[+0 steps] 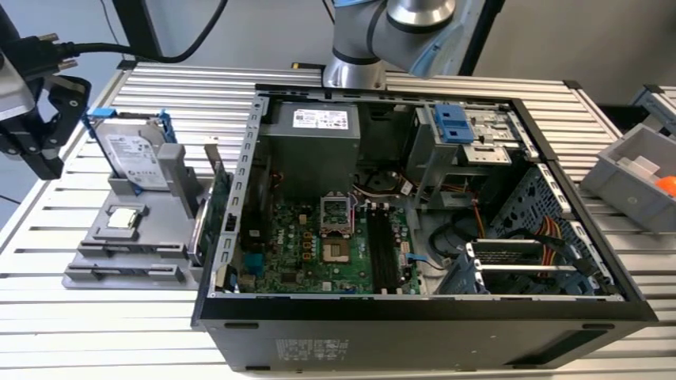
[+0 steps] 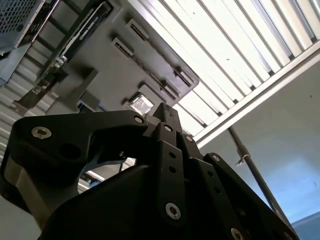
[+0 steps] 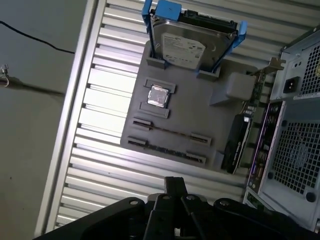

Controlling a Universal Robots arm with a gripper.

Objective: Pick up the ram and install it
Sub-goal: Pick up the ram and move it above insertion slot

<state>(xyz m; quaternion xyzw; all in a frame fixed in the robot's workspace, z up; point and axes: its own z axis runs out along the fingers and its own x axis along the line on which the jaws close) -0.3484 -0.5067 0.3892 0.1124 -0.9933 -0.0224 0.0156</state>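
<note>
The silver-grey metal robot arm (image 1: 355,70) with its pale blue joint caps stands on a round base at the far side of the scene in the exterior view, and its thick rounded segment climbs out past the upper edge. Its wrist end shows at the exterior view's left edge, where the black, jointed metal pincer (image 1: 43,162) hangs pointing downward. In both wrist views the pincer's bolted link bars spread wide at the body and draw in toward the end. There the two black fingers (image 3: 175,187) meet in one narrow tip, closed against each other.
</note>
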